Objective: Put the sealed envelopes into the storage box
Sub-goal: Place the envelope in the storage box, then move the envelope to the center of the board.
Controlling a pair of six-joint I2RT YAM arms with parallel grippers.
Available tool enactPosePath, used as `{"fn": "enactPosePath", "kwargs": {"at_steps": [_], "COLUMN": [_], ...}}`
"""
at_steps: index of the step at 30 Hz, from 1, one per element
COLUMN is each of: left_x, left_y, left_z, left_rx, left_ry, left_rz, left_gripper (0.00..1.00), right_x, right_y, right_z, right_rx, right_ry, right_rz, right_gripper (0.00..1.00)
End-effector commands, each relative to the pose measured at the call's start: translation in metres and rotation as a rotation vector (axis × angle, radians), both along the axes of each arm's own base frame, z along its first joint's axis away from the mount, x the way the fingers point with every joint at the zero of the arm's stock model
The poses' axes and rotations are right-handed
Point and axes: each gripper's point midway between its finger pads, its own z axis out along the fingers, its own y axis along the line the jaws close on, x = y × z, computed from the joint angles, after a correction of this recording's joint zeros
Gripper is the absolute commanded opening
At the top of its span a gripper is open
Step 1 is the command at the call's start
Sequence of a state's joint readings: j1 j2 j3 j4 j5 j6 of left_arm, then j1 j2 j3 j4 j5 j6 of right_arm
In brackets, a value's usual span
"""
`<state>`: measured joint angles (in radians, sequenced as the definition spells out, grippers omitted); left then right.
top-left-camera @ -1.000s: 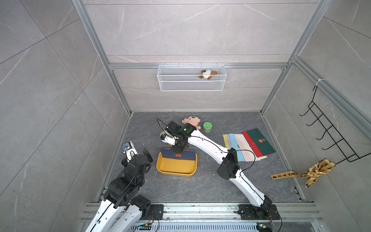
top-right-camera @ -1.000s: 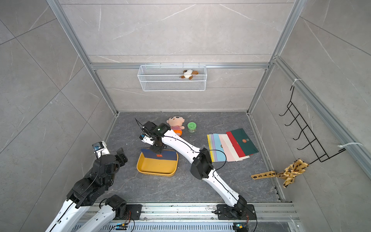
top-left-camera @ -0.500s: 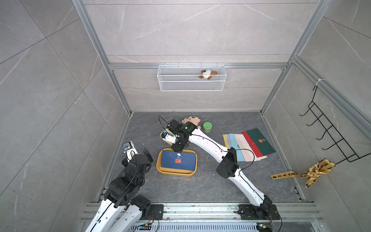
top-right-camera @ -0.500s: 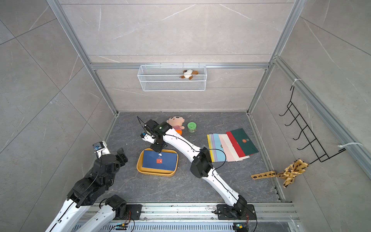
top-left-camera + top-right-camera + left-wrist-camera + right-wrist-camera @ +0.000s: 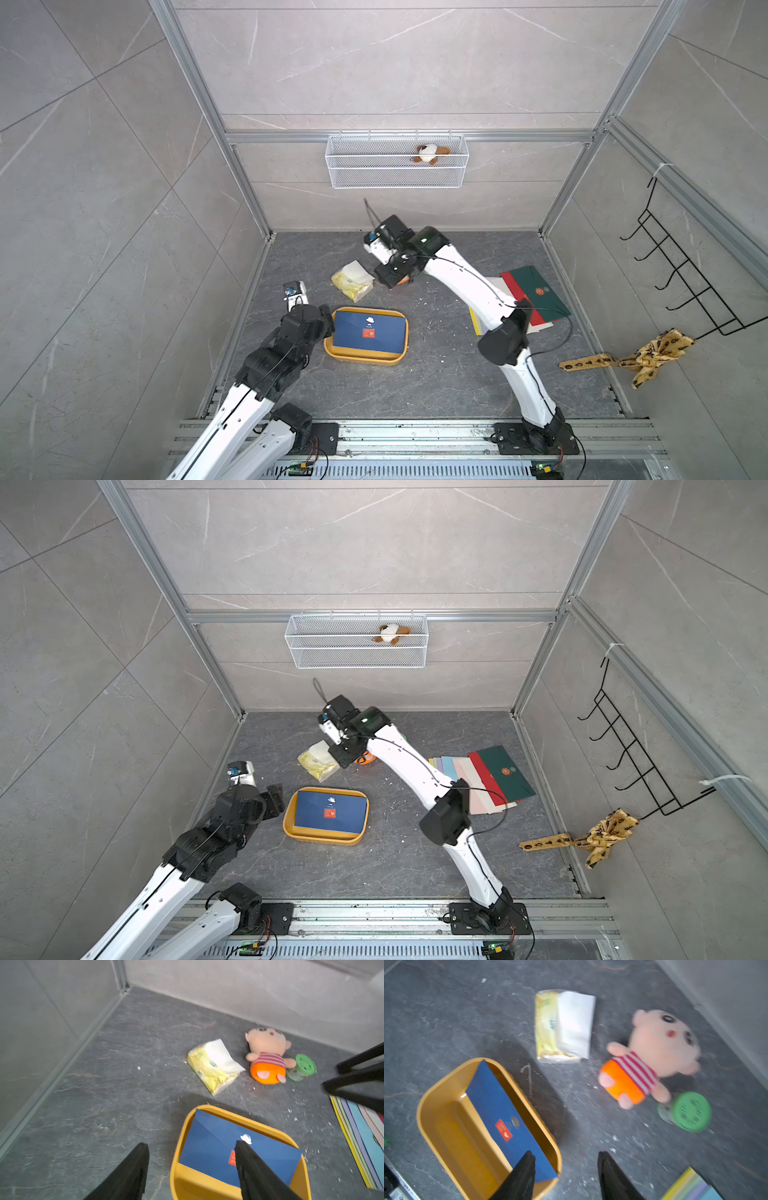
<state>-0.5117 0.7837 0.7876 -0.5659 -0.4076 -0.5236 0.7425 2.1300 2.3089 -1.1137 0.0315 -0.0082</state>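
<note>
The grey worktop [image 5: 436, 374] fills the floor of a walled cell, and 2 arms reach over it from the near rail: the right arm [image 5: 457, 278] stretches toward the back wall, the left arm [image 5: 266, 365] bends in along the left wall. A white wire basket [image 5: 395, 174] hangs on the back wall. A black hook rack [image 5: 681, 282] hangs on the right wall, and a yellow patterned scarf [image 5: 640, 357] trails from its lower end onto the worktop. On the right side lies a fan of envelopes [image 5: 469, 779], overlapped from yellow through lilac, blue, pink and red to a green envelope [image 5: 505, 773] on top, with the right arm's elbow crossing above its near corner. The mustard box [image 5: 365, 359] sits left of centre, well apart from the fan. 1 navy envelope [image 5: 370, 332] is inside it, seal side up and tilted: its far long edge leans on the box wall, its near edge rests down on the box floor. Beyond the box lie a yellow tissue pack [image 5: 352, 280], a plush doll [image 5: 267, 1055] in orange shorts and, just beside the doll, a green-lidded jar [image 5: 305, 1065]. The left fingers [image 5: 247, 1159] stand apart and hold nothing, at the box's left end; in the left wrist view 1 shows over the navy envelope and 1 over bare worktop. The right fingers [image 5: 522, 1176] are spread and empty too, raised above the worktop between the pack and the doll. A small brown-and-white plush [image 5: 430, 153] sits in the basket. A small red sticker [image 5: 504, 1130] marks the navy envelope's middle.
</note>
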Motion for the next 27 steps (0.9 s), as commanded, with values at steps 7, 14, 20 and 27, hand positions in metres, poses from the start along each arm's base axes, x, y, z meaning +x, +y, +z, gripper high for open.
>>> {"fn": "enactPosePath", "kwargs": {"at_steps": [7, 14, 20, 27], "left_x": [0.034, 0.035, 0.032, 0.027], "left_y": [-0.086, -0.163, -0.230, -0.282], "left_z": [0.003, -0.015, -0.038, -0.076], "left_rx": [-0.232, -0.204, -0.212, -0.217], "left_ry": [0.025, 0.097, 0.180, 0.283], "left_rz": [-0.219, -0.322, -0.396, -0.447], "left_gripper": [0.68, 0.68, 0.68, 0.68], "right_x": [0.026, 0.014, 0.013, 0.019], "right_y": [-0.146, -0.285, -0.369, -0.451], "right_z": [0.009, -0.108, -0.148, -0.159], "right_rx": [0.524, 0.392, 0.306, 0.288], "right_ry": [-0.196, 0.080, 0.140, 0.166], "right_rz": [-0.385, -0.891, -1.160, -1.428], "right_gripper": [0.67, 0.67, 0.68, 0.68]}}
